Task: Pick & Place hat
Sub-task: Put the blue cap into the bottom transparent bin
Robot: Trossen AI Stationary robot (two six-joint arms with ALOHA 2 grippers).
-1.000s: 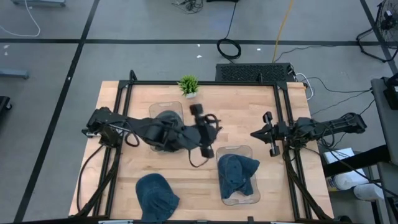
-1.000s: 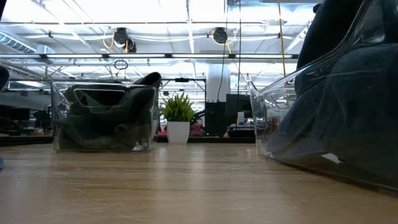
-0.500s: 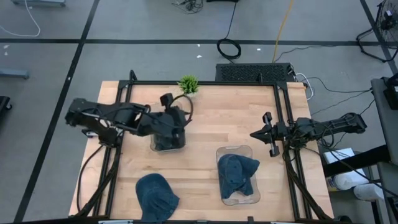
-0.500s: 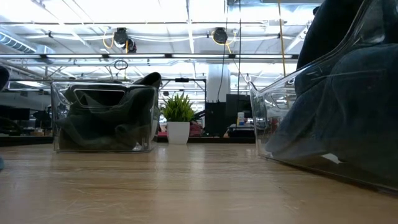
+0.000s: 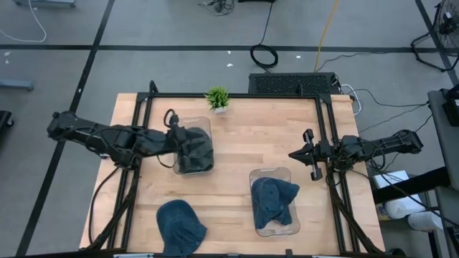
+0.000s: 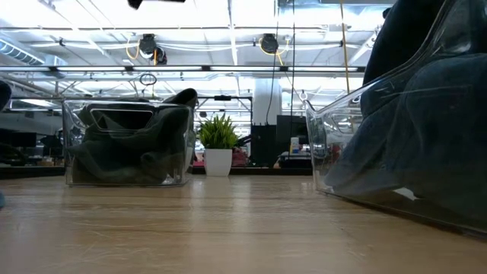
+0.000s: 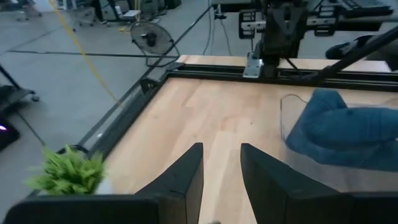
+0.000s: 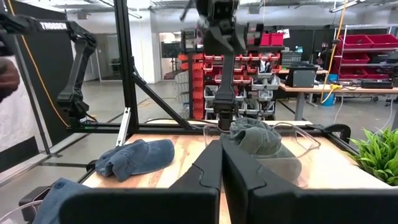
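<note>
A dark grey hat (image 5: 194, 152) lies inside a clear bin (image 5: 205, 123) left of the table's middle, also seen as the dark grey hat (image 6: 125, 148) (image 8: 255, 138). A blue hat (image 5: 273, 200) (image 7: 348, 129) fills a second clear bin (image 5: 287, 172) right of the middle. Another blue hat (image 5: 179, 225) (image 8: 136, 155) rests flat on the wood near the near edge. My left gripper (image 5: 183, 137) (image 7: 221, 163) hovers open over the first bin's left side, touching nothing. My right gripper (image 5: 304, 153) (image 8: 221, 163) waits shut at the table's right side.
A small potted plant (image 5: 217, 98) (image 6: 218, 141) stands at the far edge, close behind the first bin. A black frame rail (image 5: 237, 95) runs round the table. Bare wood (image 5: 251, 136) lies between the two bins.
My left arm has drawn back from over the table's middle toward the left edge, and its gripper now stands over the first bin's left side. The dark grey hat has stayed in its bin.
</note>
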